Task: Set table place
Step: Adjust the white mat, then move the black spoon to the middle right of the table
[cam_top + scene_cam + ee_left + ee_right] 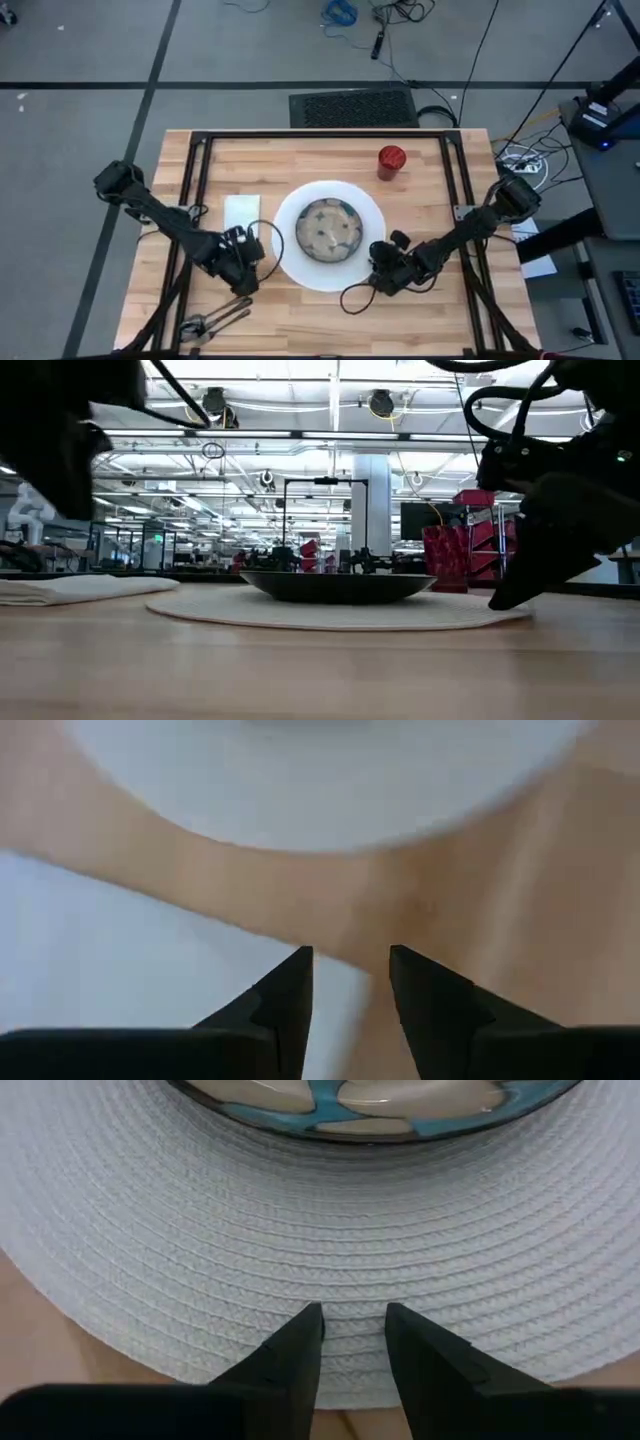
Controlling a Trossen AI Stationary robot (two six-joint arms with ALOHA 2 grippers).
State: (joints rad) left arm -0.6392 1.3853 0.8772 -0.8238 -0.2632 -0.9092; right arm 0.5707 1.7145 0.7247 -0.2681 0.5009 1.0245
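Note:
A round white woven mat (372, 222) lies in the middle of the table (430, 310). A shallow dish (328, 231) with beige patches, blue lines and a dark rim rests on it. A white napkin (242, 213) lies flat to the mat's left. A red cup (391, 160) stands at the far right. Dark cutlery (215, 320) lies near the front left corner. My left gripper (350, 960) hangs open over bare wood between napkin and mat. My right gripper (353, 1318) is open, its tips low over the mat's near right rim (330, 1380). My right gripper slants down from the table's near right side, with its fingertips (500, 603) down at the level of the mat's rim. I cannot tell whether they touch the mat. Nothing lies between the fingers.
A black frame (320, 136) runs along the table's far edge and down both sides. Bare wood lies to the right of the mat and along the front edge. A black floor mat (352, 108) sits behind the table.

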